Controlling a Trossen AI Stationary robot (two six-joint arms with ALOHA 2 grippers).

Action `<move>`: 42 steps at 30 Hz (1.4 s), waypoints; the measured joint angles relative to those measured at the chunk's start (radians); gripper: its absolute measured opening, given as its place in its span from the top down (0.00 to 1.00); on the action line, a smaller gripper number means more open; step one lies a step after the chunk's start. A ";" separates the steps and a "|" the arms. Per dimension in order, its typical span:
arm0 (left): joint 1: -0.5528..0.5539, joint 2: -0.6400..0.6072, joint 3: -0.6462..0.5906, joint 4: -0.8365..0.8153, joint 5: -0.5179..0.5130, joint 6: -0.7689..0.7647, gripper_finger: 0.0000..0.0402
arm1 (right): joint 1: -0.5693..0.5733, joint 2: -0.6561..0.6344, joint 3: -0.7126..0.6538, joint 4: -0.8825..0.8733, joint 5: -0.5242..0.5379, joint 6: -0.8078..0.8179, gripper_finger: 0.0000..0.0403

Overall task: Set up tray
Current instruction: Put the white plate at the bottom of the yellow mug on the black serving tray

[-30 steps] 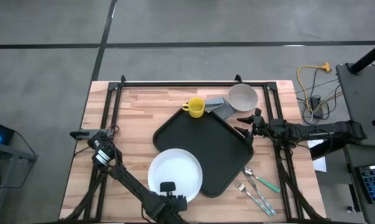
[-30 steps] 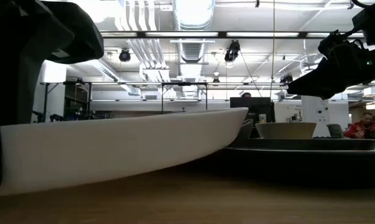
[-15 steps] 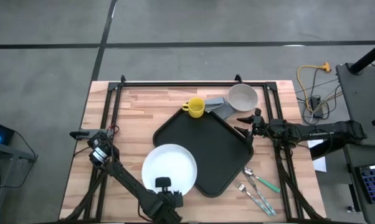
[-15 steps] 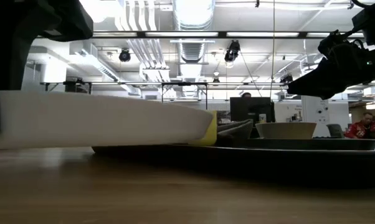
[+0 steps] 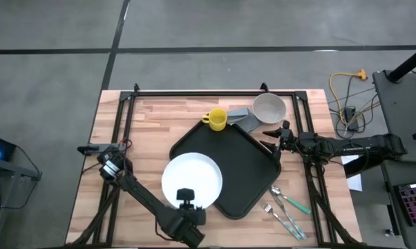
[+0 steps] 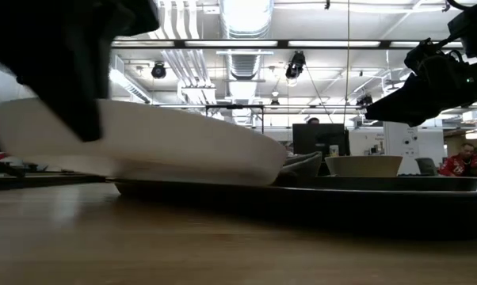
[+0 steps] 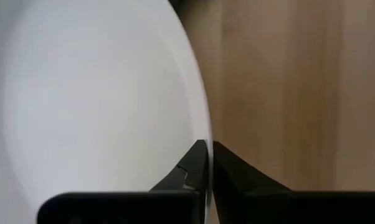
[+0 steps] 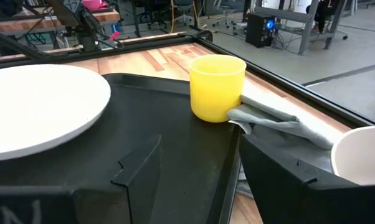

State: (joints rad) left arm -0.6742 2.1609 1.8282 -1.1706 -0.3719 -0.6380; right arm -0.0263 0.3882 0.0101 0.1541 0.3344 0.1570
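Note:
A round white plate [image 5: 192, 180] hangs partly over the near left corner of the black tray [image 5: 239, 162], which lies flat on the wooden table. My left gripper [image 5: 186, 196] is at the plate's near edge, shut on it. In the low view the plate [image 6: 183, 146] is raised above the table. My right gripper [image 5: 277, 137] waits open at the tray's right far corner with nothing between its fingers; its wrist view shows the plate [image 8: 38, 106] and tray [image 8: 150, 118]. My left gripper pinches the plate's rim [image 7: 205, 134] between its two fingers [image 7: 194, 163], one inside and one outside, at the plate's near edge. The fingers come steeply from above on the table's near side. The near side is lifted off the table; whether the far side touches the tray I cannot tell.
A yellow cup [image 5: 218, 119], a grey cloth [image 5: 243, 116] and a pale bowl [image 5: 269, 107] sit just beyond the tray's far edge. Cutlery [image 5: 285, 209] lies on the table at the tray's near right. A black frame [image 5: 208, 91] borders the table.
My left gripper has risen and gone toward the far edge, keeping its hold. The plate, whose near side was low at the table with the far side tipped up, is now lifted and lies farther over the tray.

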 joint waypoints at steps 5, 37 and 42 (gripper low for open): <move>0.032 0.000 0.000 0.000 -0.027 0.093 1.00 | 0.000 0.000 0.000 0.000 0.000 0.000 0.48; 0.099 -0.024 0.022 0.011 -0.190 0.278 1.00 | 0.000 0.000 0.000 0.000 -0.001 0.000 0.48; 0.099 -0.024 0.010 0.010 -0.189 0.278 1.00 | 0.000 0.000 0.000 0.000 -0.001 0.000 0.48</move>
State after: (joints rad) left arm -0.5747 2.1365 1.8385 -1.1606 -0.5605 -0.3603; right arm -0.0265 0.3878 0.0101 0.1539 0.3332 0.1570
